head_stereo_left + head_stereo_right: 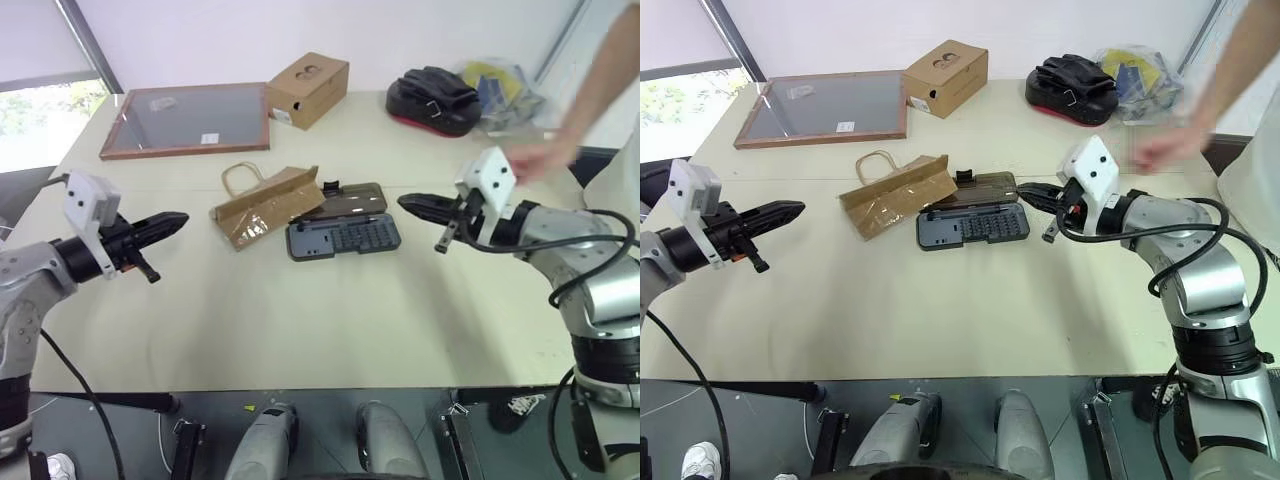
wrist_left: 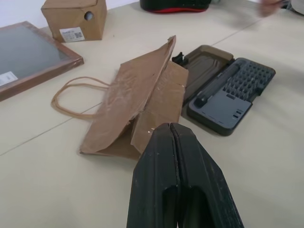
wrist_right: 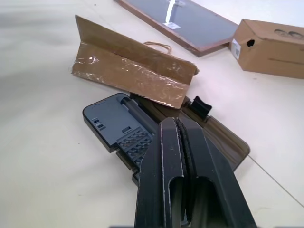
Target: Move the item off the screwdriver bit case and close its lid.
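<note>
The brown paper bag, the item, lies crumpled on the table with its right edge over the left end of the open lid. The screwdriver bit case lies open and flat, its rows of bits showing, and the brownish lid is folded back behind it. My left gripper hovers shut, left of the bag and pointing at it. My right gripper is shut too, just right of the case. In the left wrist view the bag lies beyond the shut fingers. The right wrist view has the case just under the fingertips.
A wood-framed panel and a cardboard box with a hole in one end lie at the back. A black-and-red pouch and a plastic bag sit back right. A person's hand reaches over the table's right side, near my right wrist.
</note>
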